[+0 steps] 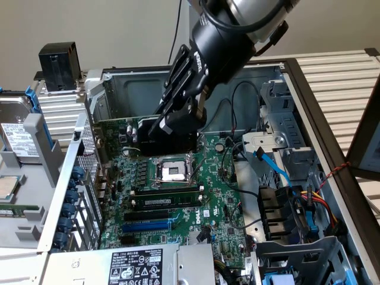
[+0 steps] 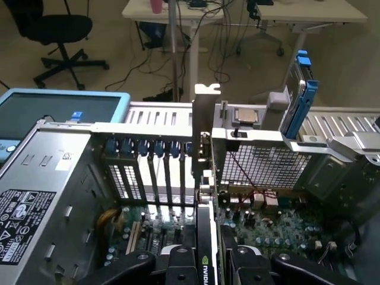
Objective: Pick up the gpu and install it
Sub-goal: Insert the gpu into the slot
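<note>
Gpu, small low card: black boxy plastic shroud, thin green circuit board, metal bracket at one end. Stands upright on edge inside the case, over the far end of the motherboard in the exterior view, toward that view's left. Bracket end is held short of the rear slot openings, with its bent top tab above the panel rim. Cannot tell whether the lower edge is in a slot.

Open grey metal computer case: lies on its side, interior exposed.

Large green motherboard: lies flat on the case floor, directly beneath the card.

Grey power supply with white label: sits at the near end of the case, well apart from the card.

Perforated metal rear panel: stands just beside the bracket.

Black gripper: partly closed, jaws pressed on the two flat faces of the card, one of the fingers on each side. Holds nothing else.

Silver processor socket: lies near the card, apart from it.

Thin black RAM sticks: sit seated beyond the socket, apart from the card.

Row of blue slot clips: lines the rear panel beside the bracket.
</note>
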`<move>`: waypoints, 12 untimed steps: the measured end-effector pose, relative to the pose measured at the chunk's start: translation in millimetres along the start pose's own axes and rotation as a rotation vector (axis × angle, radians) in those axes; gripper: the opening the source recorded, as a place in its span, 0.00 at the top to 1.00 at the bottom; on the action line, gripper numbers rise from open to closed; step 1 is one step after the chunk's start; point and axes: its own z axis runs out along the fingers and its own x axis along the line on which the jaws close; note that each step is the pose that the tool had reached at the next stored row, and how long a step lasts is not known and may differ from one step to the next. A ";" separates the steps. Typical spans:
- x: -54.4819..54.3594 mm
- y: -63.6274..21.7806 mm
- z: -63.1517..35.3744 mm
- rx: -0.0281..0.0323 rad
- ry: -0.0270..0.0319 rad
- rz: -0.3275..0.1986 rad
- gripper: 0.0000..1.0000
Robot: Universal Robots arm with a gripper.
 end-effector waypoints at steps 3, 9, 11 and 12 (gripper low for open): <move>0.0 -3.3 3.5 -0.0032 0.0033 -0.003 0.73; -0.7 -7.9 8.2 -0.0206 0.0075 -0.002 0.73; -1.0 -8.7 9.1 -0.0257 0.0142 0.003 0.73; -1.4 -9.0 9.3 -0.0265 0.0219 0.010 0.73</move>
